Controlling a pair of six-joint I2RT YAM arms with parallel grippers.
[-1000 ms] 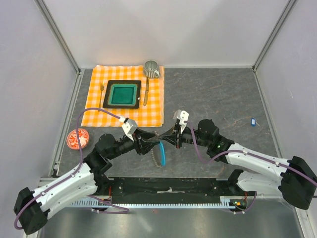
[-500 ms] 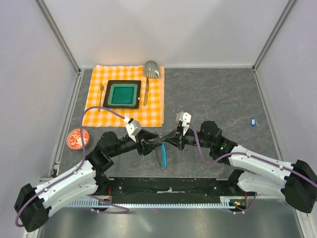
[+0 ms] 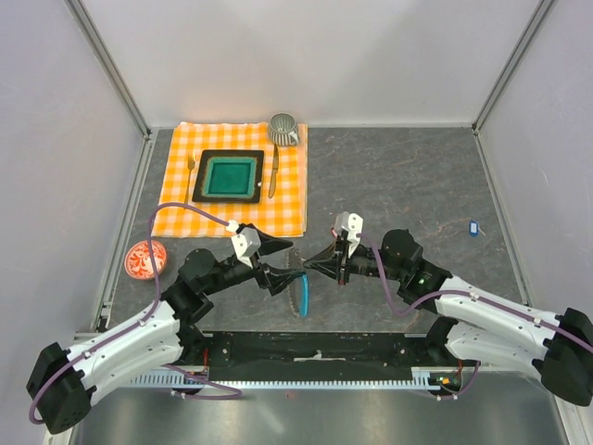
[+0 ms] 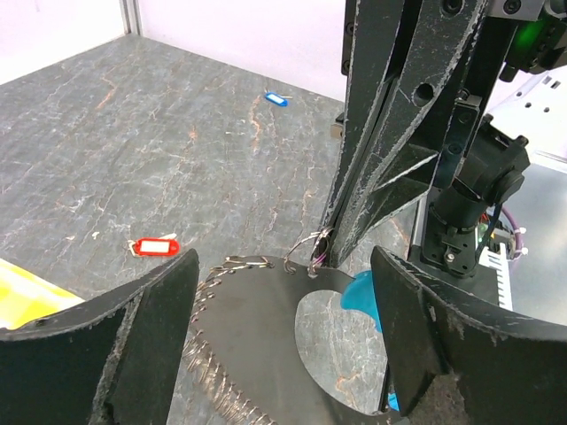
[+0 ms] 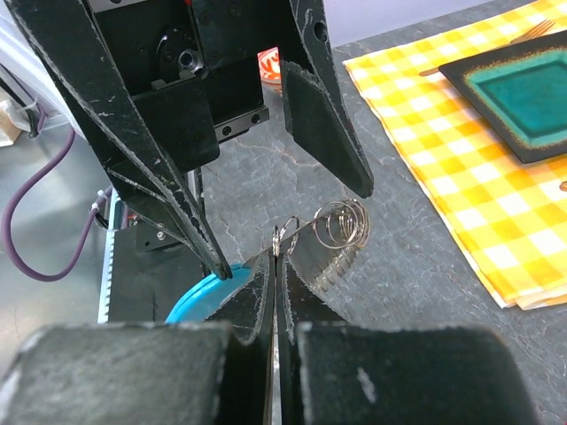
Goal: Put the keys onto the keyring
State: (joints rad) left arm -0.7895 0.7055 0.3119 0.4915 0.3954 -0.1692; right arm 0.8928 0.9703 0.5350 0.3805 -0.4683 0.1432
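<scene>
The keyring [image 5: 341, 221] is judged light and floppy: a thin wire coil that will sag and spring when let go and may slip against hard pads. It is best taken at its loose wire end or by the stiffer light-blue strip [image 3: 302, 297]. That wire end is pinched between the clenched tips of the right gripper [image 5: 276, 258], and the ring is held up between the two arms. The left gripper [image 3: 281, 262] is spread wide, with one finger on each side of the coil; no contact can be made out. The keys are judged small and light. The red key [image 4: 155, 246] lies on the table [image 4: 177, 150] near the left gripper, and the blue key [image 4: 275, 98] lies well apart.
</scene>
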